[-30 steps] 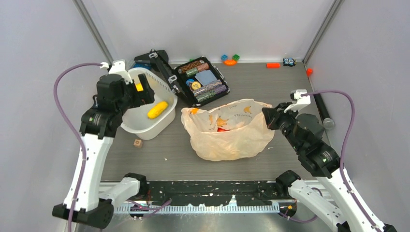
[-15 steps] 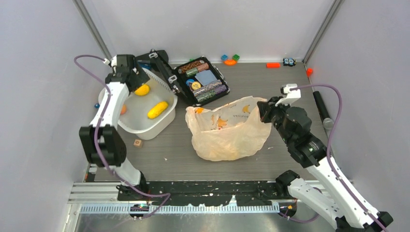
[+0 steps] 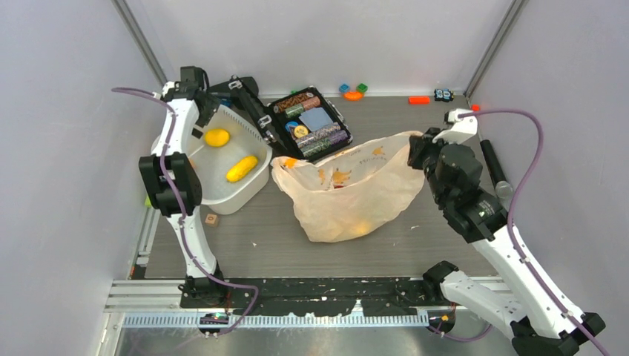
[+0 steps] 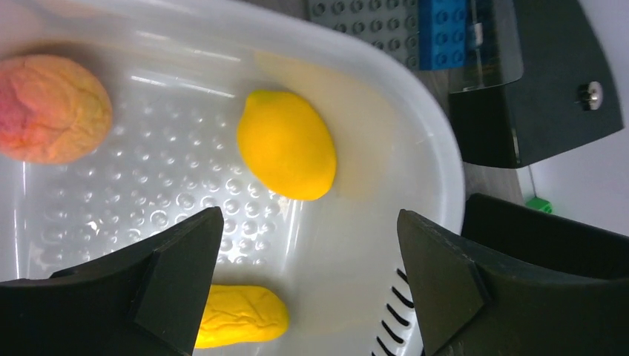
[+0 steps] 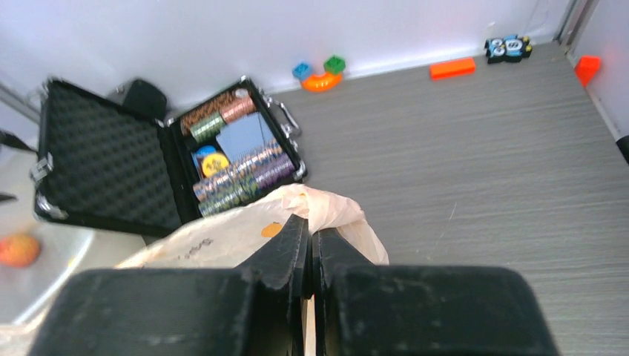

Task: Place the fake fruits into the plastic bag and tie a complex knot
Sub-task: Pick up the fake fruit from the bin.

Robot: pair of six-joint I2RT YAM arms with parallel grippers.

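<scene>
The pale peach plastic bag [image 3: 348, 194] lies mid-table, its right rim lifted. My right gripper [image 3: 417, 150] is shut on that rim; in the right wrist view the gripper [image 5: 311, 222] pinches the bag [image 5: 326, 211]. The white tub [image 3: 222, 194] holds a yellow lemon-shaped fruit [image 3: 216, 137] and a long yellow fruit [image 3: 242, 168]. My left gripper [image 3: 194, 83] is open above the tub's far end. The left wrist view shows that gripper [image 4: 308, 267] open and empty over the lemon [image 4: 286, 144], an orange-pink fruit [image 4: 50, 108] and the long yellow fruit [image 4: 241, 317]. Fruit inside the bag shows only faintly.
An open black case of poker chips [image 3: 310, 124] stands behind the bag, next to the tub. Small toy blocks [image 3: 353, 91] and an orange piece [image 3: 419, 99] lie along the back wall. A small wooden cube [image 3: 211, 219] sits in front of the tub.
My left arm has swung back and stretched out to the tub's far end; the lemon now lies loose in the tub. My right gripper has pulled the bag's rim up and toward the back right.
</scene>
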